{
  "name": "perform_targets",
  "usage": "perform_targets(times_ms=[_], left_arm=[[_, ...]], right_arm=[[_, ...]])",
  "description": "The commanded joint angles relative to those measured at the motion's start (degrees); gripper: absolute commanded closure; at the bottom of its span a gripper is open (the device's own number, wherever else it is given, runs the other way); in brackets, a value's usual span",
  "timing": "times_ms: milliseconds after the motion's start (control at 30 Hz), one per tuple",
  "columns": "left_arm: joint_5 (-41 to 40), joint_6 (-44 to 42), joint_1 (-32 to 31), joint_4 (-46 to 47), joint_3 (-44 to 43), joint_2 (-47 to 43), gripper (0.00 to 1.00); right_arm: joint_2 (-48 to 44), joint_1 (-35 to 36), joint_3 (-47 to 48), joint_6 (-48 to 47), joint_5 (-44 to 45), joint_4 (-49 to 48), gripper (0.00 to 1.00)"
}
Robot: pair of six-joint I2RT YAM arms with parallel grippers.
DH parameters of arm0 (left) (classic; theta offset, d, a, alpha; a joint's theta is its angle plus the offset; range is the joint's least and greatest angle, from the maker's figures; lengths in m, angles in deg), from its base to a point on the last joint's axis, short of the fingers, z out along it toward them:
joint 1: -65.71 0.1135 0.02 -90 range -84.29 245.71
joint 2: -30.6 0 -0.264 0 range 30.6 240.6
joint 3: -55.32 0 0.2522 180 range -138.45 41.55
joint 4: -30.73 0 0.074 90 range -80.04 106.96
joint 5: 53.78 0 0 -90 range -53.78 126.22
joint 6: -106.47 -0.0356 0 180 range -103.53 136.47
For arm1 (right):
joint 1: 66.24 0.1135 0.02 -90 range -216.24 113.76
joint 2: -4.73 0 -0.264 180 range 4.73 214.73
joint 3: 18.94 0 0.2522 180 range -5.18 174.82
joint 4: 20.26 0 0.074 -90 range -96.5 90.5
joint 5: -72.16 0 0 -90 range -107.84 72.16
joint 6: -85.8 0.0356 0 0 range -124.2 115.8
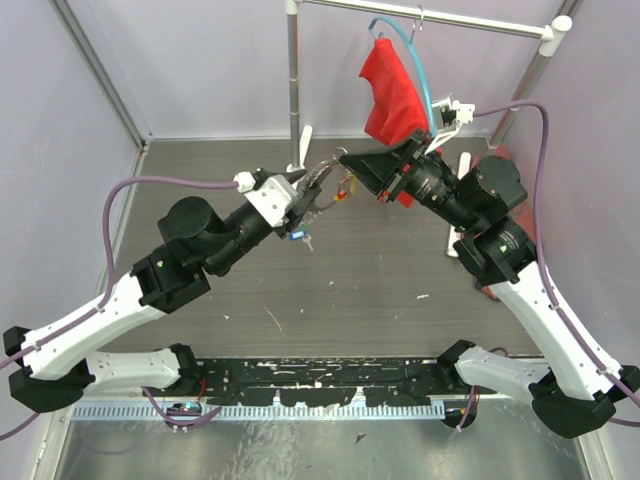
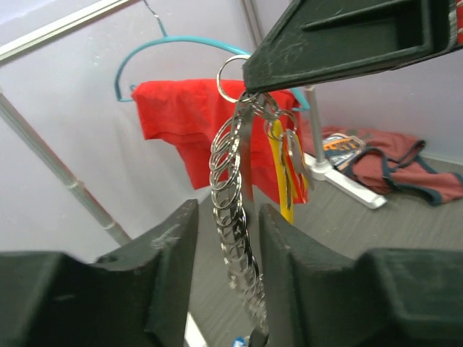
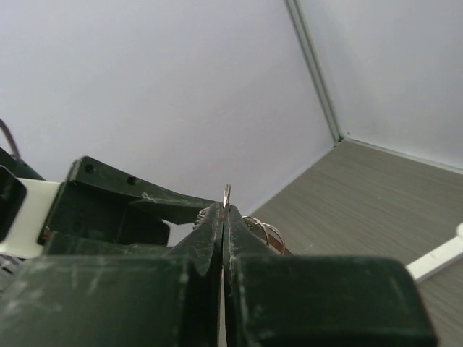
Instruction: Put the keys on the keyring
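Note:
My right gripper (image 1: 343,157) is shut on a thin silver keyring (image 2: 231,74), held up in the air; its fingers (image 2: 340,43) fill the top of the left wrist view. The ring's edge sticks up between my closed right jaws (image 3: 227,191). A chain of metal rings (image 2: 235,210) hangs from it, with yellow and red keys (image 2: 286,170) beside it. The chain passes down between my left gripper's (image 2: 228,208) fingers, which stand apart on either side of it. A blue key (image 1: 297,236) dangles below my left gripper (image 1: 303,195).
A red shirt (image 1: 392,90) hangs on a light-blue hanger (image 2: 145,54) on a metal rack (image 1: 292,80) at the back. A red garment (image 2: 376,155) lies on the floor by the rack's white foot (image 2: 347,181). Walls close in on three sides.

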Motion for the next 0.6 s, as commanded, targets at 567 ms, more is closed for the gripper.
perform_targets(times_ms=[567], left_arm=[[14.19,10.39,-0.09,-4.84,-2.85,-4.62,0.37]], right_arm=[[-8.90,-0.05,-0.13,-42.72,-12.80,8.97,0.99]])
